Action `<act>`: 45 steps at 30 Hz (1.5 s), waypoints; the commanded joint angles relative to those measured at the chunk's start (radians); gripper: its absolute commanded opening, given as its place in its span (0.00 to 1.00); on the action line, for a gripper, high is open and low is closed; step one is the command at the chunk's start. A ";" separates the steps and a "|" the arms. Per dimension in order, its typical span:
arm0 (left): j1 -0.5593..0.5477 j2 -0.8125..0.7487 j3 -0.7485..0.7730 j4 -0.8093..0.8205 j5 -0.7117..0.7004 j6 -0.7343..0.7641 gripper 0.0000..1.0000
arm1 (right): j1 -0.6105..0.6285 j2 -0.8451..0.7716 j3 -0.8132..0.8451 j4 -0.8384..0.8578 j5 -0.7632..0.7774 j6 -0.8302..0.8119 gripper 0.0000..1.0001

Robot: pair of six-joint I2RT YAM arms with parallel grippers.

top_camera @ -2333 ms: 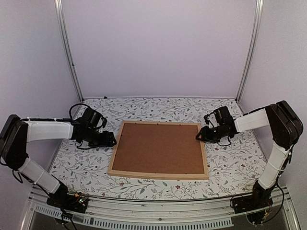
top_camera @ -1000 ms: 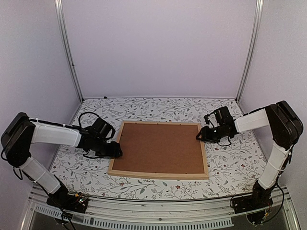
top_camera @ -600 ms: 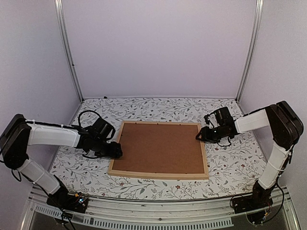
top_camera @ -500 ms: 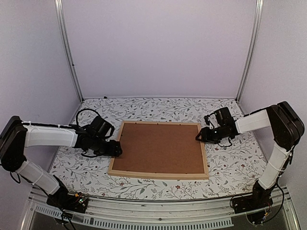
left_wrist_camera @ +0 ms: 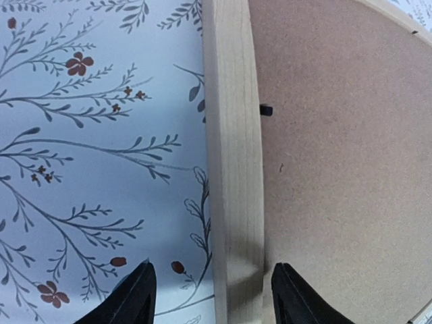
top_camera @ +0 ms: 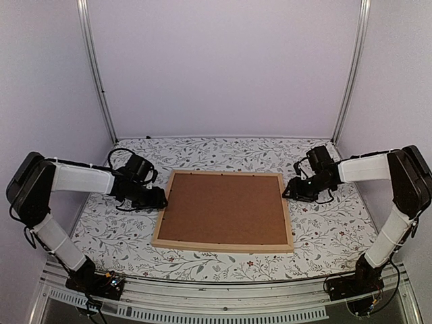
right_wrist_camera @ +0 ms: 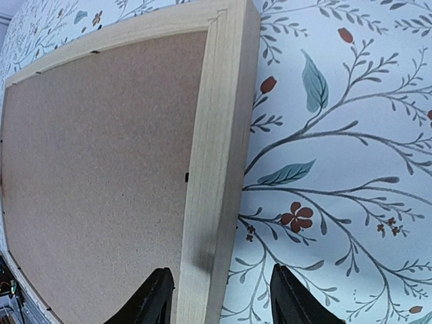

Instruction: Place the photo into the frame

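The left tool [left_wrist_camera: 214,297] is released, its fingers spread to either side of the left rail of the frame [top_camera: 223,247] without pinching it. The frame lies face down in the middle of the floral worktop [top_camera: 223,152] with the brown backing board [top_camera: 226,208] seated inside it; the photo is nowhere in view, so whether it lies under the board cannot be told, and if it does, the job looks nearly done. The right tool [right_wrist_camera: 221,297] is likewise released, straddling the right rail.
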State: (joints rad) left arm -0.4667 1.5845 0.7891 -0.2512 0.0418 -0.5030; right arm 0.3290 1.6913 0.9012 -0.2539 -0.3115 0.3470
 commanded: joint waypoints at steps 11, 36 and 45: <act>0.010 0.071 0.012 0.071 0.060 0.029 0.59 | -0.019 0.085 0.145 -0.085 0.098 -0.052 0.49; 0.001 0.071 -0.005 0.080 0.061 0.018 0.59 | -0.006 0.219 0.211 -0.090 0.089 -0.043 0.45; -0.017 0.074 -0.013 0.085 0.052 0.010 0.59 | -0.004 0.239 0.235 -0.126 0.151 -0.019 0.44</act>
State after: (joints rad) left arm -0.4713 1.6497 0.7948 -0.1791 0.0959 -0.4870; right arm 0.3271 1.8893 1.1358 -0.3454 -0.2478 0.3126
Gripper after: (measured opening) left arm 0.589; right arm 0.444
